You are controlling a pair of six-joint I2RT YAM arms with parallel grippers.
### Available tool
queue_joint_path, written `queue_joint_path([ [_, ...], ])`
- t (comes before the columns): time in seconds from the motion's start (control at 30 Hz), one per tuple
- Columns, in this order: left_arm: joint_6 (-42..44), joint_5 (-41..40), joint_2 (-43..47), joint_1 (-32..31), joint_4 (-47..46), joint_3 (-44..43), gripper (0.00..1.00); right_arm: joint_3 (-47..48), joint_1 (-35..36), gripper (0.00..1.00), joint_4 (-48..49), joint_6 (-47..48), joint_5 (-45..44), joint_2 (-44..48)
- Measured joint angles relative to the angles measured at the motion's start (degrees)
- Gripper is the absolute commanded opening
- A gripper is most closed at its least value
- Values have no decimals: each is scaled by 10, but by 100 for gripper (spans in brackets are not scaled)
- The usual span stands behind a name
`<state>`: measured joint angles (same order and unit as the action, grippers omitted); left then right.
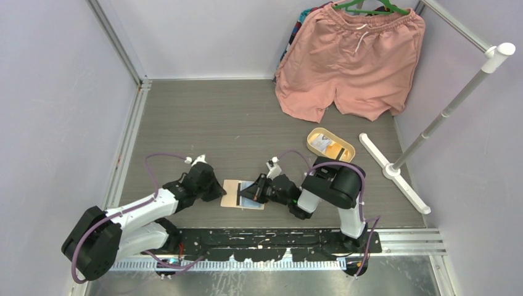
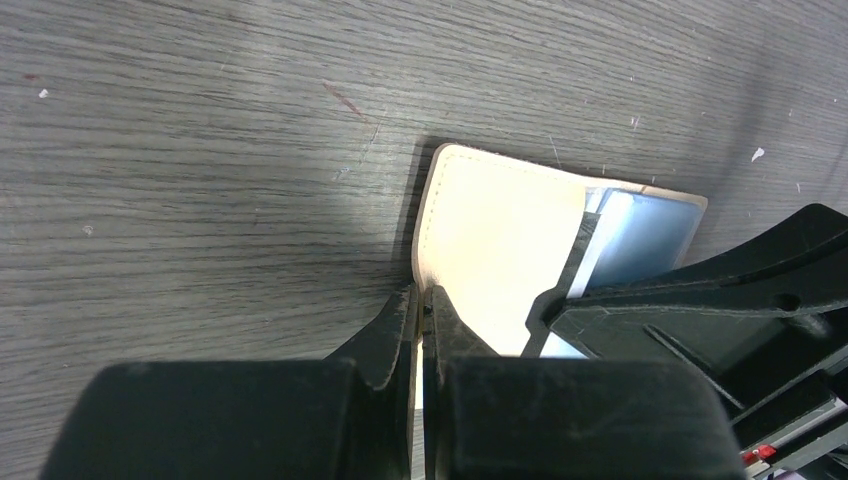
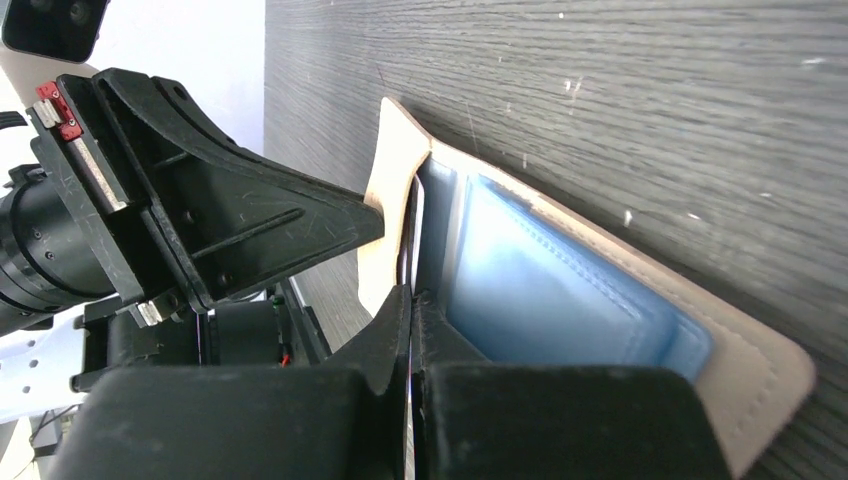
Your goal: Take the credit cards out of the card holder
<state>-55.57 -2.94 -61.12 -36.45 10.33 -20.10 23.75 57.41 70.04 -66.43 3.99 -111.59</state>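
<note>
The fingers (image 2: 392,330) of the left gripper (image 2: 421,298) are closed on the cream flap of the wallet (image 2: 500,235), pinching its near edge at the lower middle of the left wrist view. The fingers (image 3: 390,335) of the right gripper (image 3: 410,298) are also pressed together. A thin pale strip runs between them, up into the fold of the wallet. I cannot tell if this strip is a card or the lip of a pocket.

The wallet lies open on the grey table (image 1: 247,117), in the lower middle of the top view, between the two grippers. Its cream flap is raised on the left gripper's side. In the right wrist view the other half lies flat and shows a pale blue pocket (image 3: 560,290). What is inside this pocket is not visible.

Toward the right of the top view, well apart from the wallet, stands an oval tan tray (image 1: 352,150). In it lie a whitish card (image 1: 320,143) and an orange-yellow card (image 1: 335,150); their print is too small to read.

At the upper right, pink shorts (image 1: 351,61) hang on a green hanger (image 1: 370,7) that is cut off by the top edge. The body of each gripper fills the bottom of its own wrist view and hides the nearest part of the wallet.
</note>
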Motion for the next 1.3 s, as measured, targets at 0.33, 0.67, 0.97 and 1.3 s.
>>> queue_joint_path([
  [0.33, 0, 0, 0, 0, 1, 0, 0, -29, -12, 1, 12, -1, 3, 11],
  [0.67, 0, -1, 2, 0, 1, 1, 0, -65, -26, 1, 21, -1, 11, 34],
  [0.97, 0, -1, 4, 0, 1, 2, 0, -101, -49, 1, 31, -1, 32, 57],
  [1.3, 0, -3, 4, 0, 2, 2, 0, -112, -78, 1, -139, 36, 40, 252],
])
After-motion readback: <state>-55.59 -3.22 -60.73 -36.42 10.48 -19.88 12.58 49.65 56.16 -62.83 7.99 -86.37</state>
